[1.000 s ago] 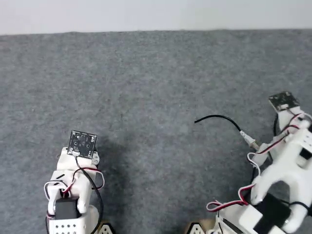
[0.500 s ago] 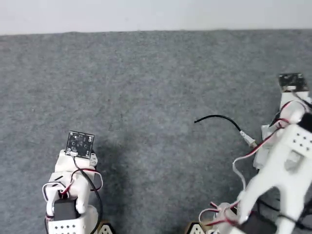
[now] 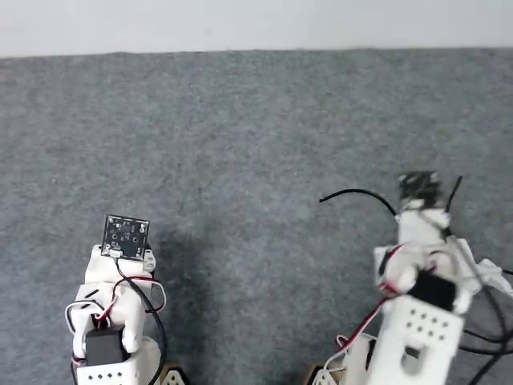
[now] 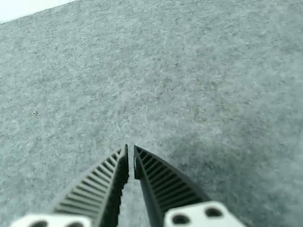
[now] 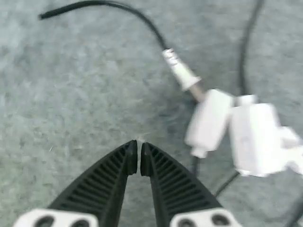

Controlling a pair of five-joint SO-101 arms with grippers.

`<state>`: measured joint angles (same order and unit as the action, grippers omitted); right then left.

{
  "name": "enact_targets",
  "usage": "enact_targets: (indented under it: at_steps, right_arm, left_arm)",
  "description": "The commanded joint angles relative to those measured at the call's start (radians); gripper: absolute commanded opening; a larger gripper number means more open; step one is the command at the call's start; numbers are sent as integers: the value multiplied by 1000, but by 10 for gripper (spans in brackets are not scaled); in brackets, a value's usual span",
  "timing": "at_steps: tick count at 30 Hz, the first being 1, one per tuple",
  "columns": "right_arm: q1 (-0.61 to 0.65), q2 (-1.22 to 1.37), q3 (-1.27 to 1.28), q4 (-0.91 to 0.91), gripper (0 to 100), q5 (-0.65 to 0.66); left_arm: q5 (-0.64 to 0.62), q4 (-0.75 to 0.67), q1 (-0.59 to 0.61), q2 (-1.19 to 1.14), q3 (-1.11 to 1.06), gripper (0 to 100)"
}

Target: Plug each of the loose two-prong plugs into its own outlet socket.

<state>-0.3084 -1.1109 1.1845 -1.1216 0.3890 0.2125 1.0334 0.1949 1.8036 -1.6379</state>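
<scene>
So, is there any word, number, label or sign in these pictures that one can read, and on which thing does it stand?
No text here can be read.
White plug: no print shows on it.
White sleeve on the black cable: a dark mark, too blurred to read.
Circuit board on the left arm's wrist: any markings are too small to read.

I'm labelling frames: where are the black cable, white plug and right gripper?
black cable (image 3: 357, 191): high view, top of its arc.
white plug (image 5: 208, 120): right wrist view, middle of its body.
right gripper (image 5: 136, 144): right wrist view, between its fingertips.
</scene>
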Motion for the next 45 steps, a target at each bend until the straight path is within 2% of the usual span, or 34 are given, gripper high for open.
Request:
enact_targets:
  at_steps: [1, 9, 15, 19, 24, 27, 45]
  right_arm:
    - [93, -134, 129, 70, 13, -9]
    - [337, -306, 371, 128, 9, -12]
    - [340, -458, 430, 42, 9, -12]
    - [344, -588, 509, 13, 9, -14]
    - [344, -708, 499, -199, 9, -12]
    - [337, -699, 499, -189, 9, -14]
    - [341, -696, 499, -188, 9, -8]
  left_arm:
    - [3, 40, 9, 21, 58, 13]
    - [3, 52, 81, 20, 24, 13]
    - [2, 28, 78, 18, -44, 14]
    - [3, 91, 84, 18, -44, 14]
    - [5, 187, 84, 18, -44, 14]
    - [6, 238, 84, 18, -44, 14]
    - [6, 235, 84, 18, -44, 14]
